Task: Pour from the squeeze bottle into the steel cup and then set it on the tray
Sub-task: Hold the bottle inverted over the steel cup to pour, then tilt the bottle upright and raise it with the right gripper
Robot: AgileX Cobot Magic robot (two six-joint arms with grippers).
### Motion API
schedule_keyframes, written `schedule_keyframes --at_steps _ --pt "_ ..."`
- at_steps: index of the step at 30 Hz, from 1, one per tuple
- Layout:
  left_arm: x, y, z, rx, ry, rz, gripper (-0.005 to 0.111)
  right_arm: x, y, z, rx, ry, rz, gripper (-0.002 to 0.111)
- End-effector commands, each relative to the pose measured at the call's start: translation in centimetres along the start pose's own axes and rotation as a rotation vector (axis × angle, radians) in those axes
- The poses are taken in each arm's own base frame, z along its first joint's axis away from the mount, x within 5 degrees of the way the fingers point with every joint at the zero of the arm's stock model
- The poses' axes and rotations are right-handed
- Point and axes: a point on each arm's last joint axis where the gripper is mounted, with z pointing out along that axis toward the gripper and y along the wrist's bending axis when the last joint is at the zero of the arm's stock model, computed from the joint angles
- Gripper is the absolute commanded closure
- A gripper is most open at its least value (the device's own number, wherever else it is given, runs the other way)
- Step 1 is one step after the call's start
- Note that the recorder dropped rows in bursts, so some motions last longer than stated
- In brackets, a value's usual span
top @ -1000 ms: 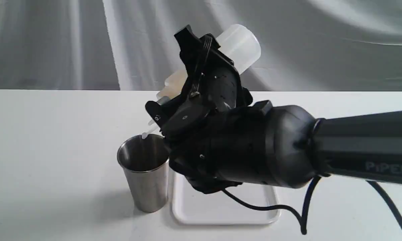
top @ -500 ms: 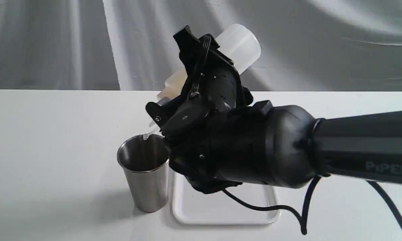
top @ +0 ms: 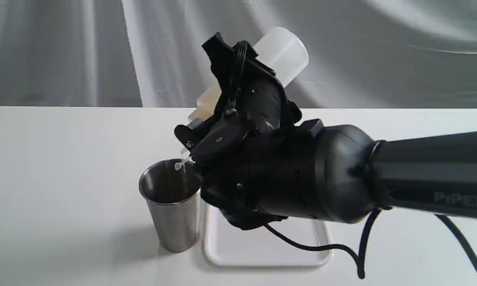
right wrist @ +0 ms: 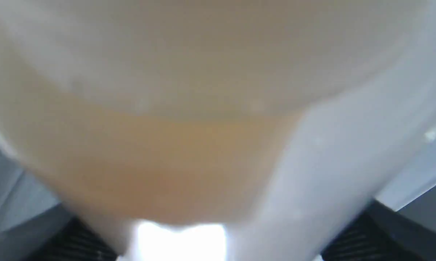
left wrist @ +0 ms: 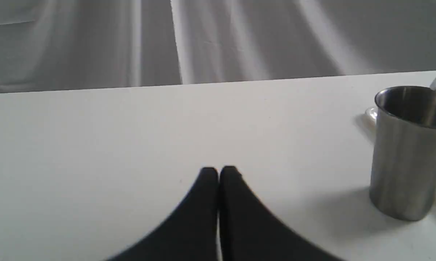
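Observation:
My right gripper (top: 222, 95) is shut on the squeeze bottle (top: 280, 53), which is tipped steeply with its base up and its nozzle pointing down over the steel cup (top: 171, 206). The tethered cap dangles just inside the cup's rim. Up close in the right wrist view the squeeze bottle (right wrist: 203, 108) fills the picture, amber liquid pooled inside. The steel cup (left wrist: 408, 152) stands upright on the table, just left of the white tray (top: 238, 248). My left gripper (left wrist: 218, 174) is shut and empty, low over the table well left of the cup.
The white table (top: 56, 178) stretches out around the cup, with a grey draped cloth (top: 381, 51) behind it. The right arm's black body and its cable (top: 322, 246) hang over the tray.
The bottle has tilted a little steeper, and its nozzle and dangling cap have dropped lower, into the cup's mouth. The cup and tray have not moved.

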Motion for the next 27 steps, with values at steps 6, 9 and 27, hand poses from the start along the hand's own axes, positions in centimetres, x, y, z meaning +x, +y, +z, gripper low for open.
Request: schedule_keyframes --at_steps 6,9,27 --pt "0.07 0.01 0.02 -0.001 -0.006 -0.009 0.107 0.65 -0.76 -0.16 0.04 0.026 -0.012 0.094" --pt "0.07 0.01 0.02 -0.002 -0.006 -0.005 0.107 0.59 -0.77 -0.15 0.041 0.019 -0.012 0.094" --pt "0.07 0.01 0.02 -0.001 -0.006 -0.007 0.107 0.48 -0.06 -0.2 -0.045 0.004 0.464 0.094"
